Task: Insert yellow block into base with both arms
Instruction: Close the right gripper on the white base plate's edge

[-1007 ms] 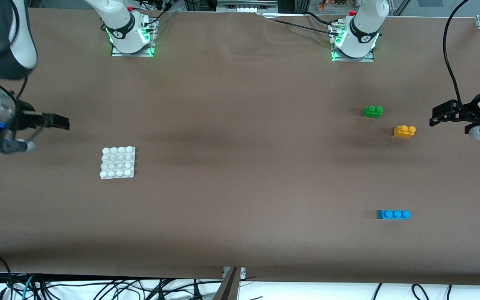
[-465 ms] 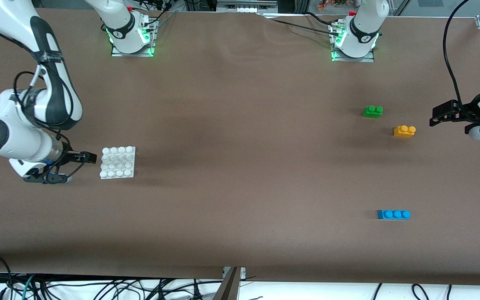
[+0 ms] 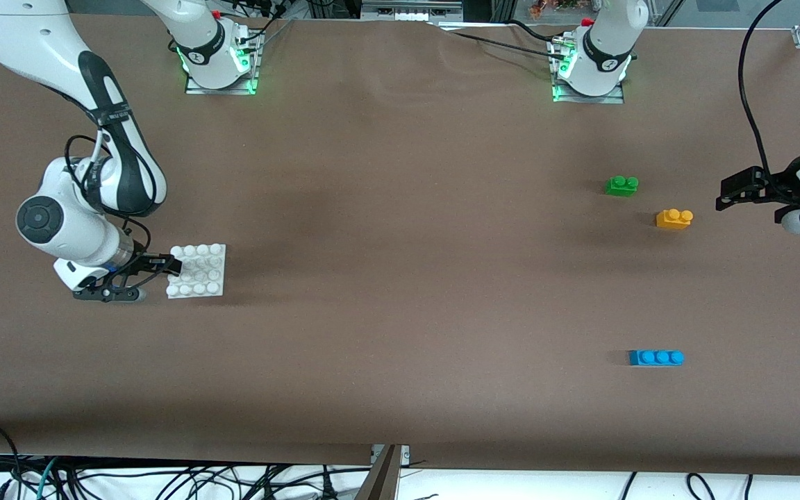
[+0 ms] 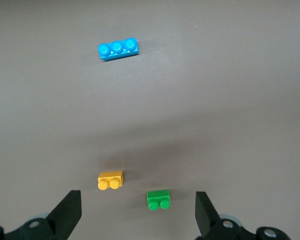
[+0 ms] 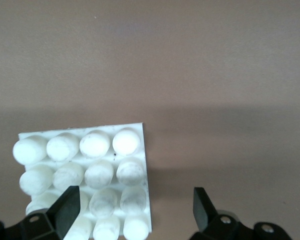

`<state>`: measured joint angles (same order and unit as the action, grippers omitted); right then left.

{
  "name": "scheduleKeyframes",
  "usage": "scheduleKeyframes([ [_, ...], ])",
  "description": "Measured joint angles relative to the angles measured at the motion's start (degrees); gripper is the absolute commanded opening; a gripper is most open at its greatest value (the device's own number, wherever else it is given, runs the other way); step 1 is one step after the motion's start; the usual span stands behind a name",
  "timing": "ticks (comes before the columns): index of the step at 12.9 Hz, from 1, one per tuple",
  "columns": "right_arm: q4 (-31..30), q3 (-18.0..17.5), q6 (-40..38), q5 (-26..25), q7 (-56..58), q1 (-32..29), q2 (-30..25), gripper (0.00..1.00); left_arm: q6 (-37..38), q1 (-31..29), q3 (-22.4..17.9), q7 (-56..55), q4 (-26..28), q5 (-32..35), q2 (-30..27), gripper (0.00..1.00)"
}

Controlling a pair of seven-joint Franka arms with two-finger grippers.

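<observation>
The yellow block (image 3: pixel 674 219) lies on the table toward the left arm's end, with the green brick (image 3: pixel 621 185) beside it and a little farther from the front camera. My left gripper (image 3: pixel 725 194) is open and empty, and waits high over the table at that end, apart from the yellow block. In the left wrist view the yellow block (image 4: pixel 110 180) and the green brick (image 4: pixel 158 199) lie ahead of the open left gripper (image 4: pixel 137 215). The white studded base (image 3: pixel 209 272) lies toward the right arm's end. My right gripper (image 3: pixel 167 265) is open and low at the base's edge. In the right wrist view the right gripper (image 5: pixel 134 210) straddles a side edge of the base (image 5: pixel 85 165).
A blue three-stud brick (image 3: pixel 656 357) lies nearer the front camera than the yellow block; it also shows in the left wrist view (image 4: pixel 118 48). The arms' bases (image 3: pixel 218 59) stand at the table's back edge. Brown cloth covers the table.
My right arm has swung in from the table's end and come down, bringing its open gripper to the base's edge. The left arm and the bricks have not moved.
</observation>
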<state>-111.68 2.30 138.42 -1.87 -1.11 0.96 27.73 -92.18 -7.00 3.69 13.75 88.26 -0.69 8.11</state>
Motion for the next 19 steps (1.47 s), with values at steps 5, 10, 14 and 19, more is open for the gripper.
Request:
scheduleKeyframes([
  [5, -0.1, -0.8, 1.2, 4.1, 0.0, 0.0, 1.5, 1.0, 0.0, 0.0, 0.0, 0.0, 0.0, 0.0, 0.0, 1.0],
  [10, -0.1, -0.9, 2.0, 4.3, 2.0, 0.0, 3.1, 1.0, 0.0, 0.0, 0.0, 0.0, 0.0, 0.0, 0.0, 1.0],
  [14, -0.1, -0.9, 2.1, 4.3, 2.3, 0.0, 3.7, 1.0, 0.0, 0.0, 0.0, 0.0, 0.0, 0.0, 0.0, 1.0],
  [19, -0.1, -0.9, 2.1, 4.4, 2.4, 0.0, 3.9, 1.0, 0.0, 0.0, 0.0, 0.0, 0.0, 0.0, 0.0, 1.0],
])
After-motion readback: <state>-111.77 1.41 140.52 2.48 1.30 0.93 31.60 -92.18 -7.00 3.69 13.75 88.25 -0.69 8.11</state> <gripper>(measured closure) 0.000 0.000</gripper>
